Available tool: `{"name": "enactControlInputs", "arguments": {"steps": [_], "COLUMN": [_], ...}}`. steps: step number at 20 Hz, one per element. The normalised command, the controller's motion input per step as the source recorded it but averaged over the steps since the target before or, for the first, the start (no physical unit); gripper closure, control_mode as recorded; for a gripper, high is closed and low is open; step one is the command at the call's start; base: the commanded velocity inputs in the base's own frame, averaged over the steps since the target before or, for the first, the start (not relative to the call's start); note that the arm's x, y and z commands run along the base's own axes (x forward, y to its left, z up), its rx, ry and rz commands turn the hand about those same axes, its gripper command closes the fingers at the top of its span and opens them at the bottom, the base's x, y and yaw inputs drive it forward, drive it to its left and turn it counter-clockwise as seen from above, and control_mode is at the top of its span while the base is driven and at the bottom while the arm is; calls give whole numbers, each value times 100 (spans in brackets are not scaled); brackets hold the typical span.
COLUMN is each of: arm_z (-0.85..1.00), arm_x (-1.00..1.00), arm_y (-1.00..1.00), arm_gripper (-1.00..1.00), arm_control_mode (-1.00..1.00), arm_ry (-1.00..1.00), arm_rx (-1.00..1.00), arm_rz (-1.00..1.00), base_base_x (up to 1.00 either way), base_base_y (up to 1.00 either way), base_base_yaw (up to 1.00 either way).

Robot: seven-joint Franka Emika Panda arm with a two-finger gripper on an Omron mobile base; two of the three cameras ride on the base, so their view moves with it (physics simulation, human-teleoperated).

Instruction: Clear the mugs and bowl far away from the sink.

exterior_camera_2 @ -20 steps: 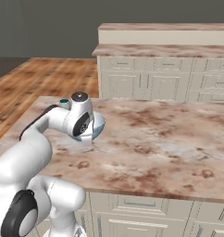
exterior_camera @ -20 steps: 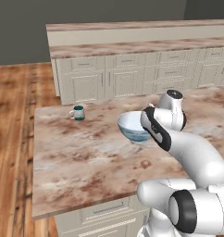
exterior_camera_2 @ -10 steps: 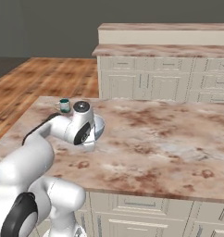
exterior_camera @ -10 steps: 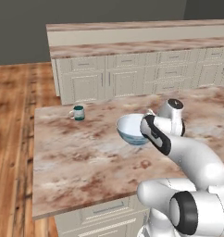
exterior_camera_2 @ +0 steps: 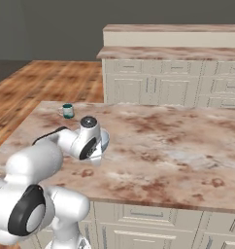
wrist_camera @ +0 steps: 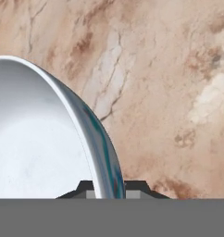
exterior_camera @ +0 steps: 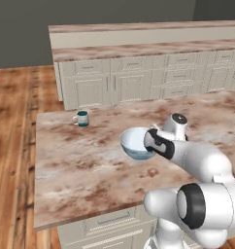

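Gripper (wrist_camera: 106, 189) jaws clamped on bowl (exterior_camera: 137, 142) rim, one finger each side of wall. Bowl sat over marble counter (exterior_camera: 80, 160), near middle. Teal mug (exterior_camera: 82, 118) stood at bowl's 10 o'clock, well apart, near counter's far corner.

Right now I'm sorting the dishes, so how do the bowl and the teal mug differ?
The bowl is far wider than the teal mug. The bowl is pale inside with blue bands outside; the mug is dark teal with a handle. The gripper is shut on the bowl's rim, while the mug stands free, upright. Both are over the marble counter.
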Motion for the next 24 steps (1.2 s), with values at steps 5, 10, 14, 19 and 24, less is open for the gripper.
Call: {"name": "enactControlInputs", "arguments": {"steps": [5, 10, 14, 19, 24], "arm_z": [-36, -41, -41, -11, 15], "arm_x": [19, 5, 5, 5, -8], "arm_y": [0, 0, 0, 5, 0], "arm_gripper": [100, 100, 100, -100, -100], "arm_control_mode": [-100, -100, -100, -100, -100], "arm_ry": [0, 0, 0, 1, -3], "arm_rx": [0, 0, 0, 0, 0], "arm_rz": [5, 6, 5, 1, 0], "base_base_x": [0, 0, 0, 0, 0], "base_base_y": [0, 0, 0, 0, 0], "base_base_yaw": [0, 0, 0, 0, 0]}}
